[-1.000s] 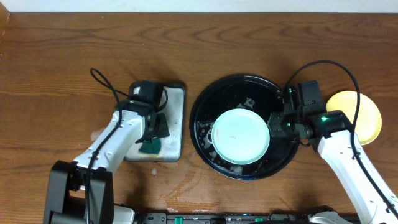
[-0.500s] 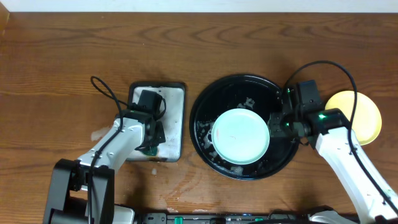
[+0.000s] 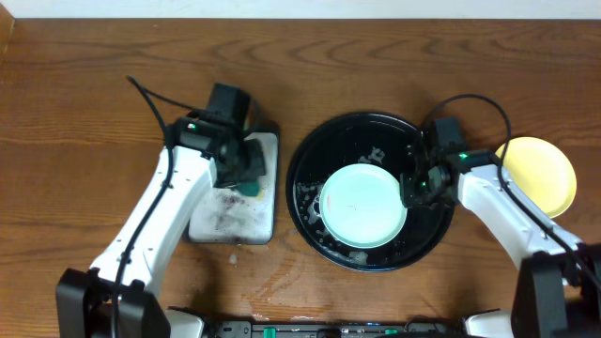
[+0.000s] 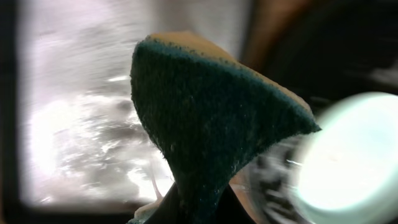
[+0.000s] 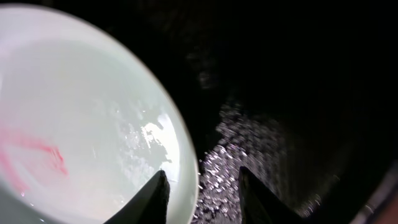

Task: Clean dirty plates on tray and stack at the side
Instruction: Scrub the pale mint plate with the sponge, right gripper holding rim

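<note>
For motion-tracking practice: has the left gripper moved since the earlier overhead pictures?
Yes. The left gripper, holding the sponge, moved from the grey tray's near end toward its far end.

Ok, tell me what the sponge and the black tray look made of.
Sponge: soft foam, it seems, rough dark-green scouring face over a tan layer; pitted, matte. Black tray: likely hard plastic or lacquer, glossy; it throws bright wet glints.

Mint plate (image 3: pixel 363 205), yellow plate (image 3: pixel 543 174), black tray (image 3: pixel 357 139), grey tray (image 3: pixel 230 216), sponge (image 4: pixel 211 118): one each.
</note>
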Tool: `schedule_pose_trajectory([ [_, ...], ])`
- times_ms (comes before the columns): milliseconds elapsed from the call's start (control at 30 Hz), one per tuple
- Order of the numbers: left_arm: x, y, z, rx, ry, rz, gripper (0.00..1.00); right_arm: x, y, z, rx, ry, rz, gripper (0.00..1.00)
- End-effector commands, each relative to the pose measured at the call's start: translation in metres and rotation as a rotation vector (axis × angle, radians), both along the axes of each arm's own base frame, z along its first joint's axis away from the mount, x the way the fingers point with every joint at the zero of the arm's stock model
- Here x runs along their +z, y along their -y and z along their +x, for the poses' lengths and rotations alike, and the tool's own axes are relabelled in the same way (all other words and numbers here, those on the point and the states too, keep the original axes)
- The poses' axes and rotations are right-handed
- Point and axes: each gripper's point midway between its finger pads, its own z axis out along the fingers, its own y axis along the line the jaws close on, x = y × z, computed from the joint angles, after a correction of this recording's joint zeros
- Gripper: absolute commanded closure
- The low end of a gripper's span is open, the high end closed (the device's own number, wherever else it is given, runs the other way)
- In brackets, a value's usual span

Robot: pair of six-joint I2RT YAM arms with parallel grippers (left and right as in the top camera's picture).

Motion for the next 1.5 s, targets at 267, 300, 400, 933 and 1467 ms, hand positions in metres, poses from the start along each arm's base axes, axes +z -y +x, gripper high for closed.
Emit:
schedule_pose_trajectory([
  [267, 0.008, 0.107, -0.023, -0.195, 0.005, -0.187, 0.92, -0.046, -0.008, -0.010, 0.065, -0.135, 0.066, 0.99],
  [300, 0.005, 0.115, -0.024, -0.198, 0.001, -0.192, 0.93, -0.047, -0.010, -0.011, 0.063, -0.143, 0.082, 0.99],
  [400, -0.007, 0.137, -0.029, -0.210, -0.021, -0.201, 0.93, -0.046, -0.010, -0.011, 0.063, -0.144, 0.087, 0.99],
  [933, -0.110, 0.224, -0.066, -0.228, -0.212, -0.215, 0.92, -0.045, -0.009, -0.014, 0.023, -0.164, 0.084, 0.99],
  [1467, -0.123, 0.063, -0.002, -0.159, 0.066, 0.659, 0.93, -0.045, -0.008, -0.017, 0.016, -0.174, 0.082, 0.99],
])
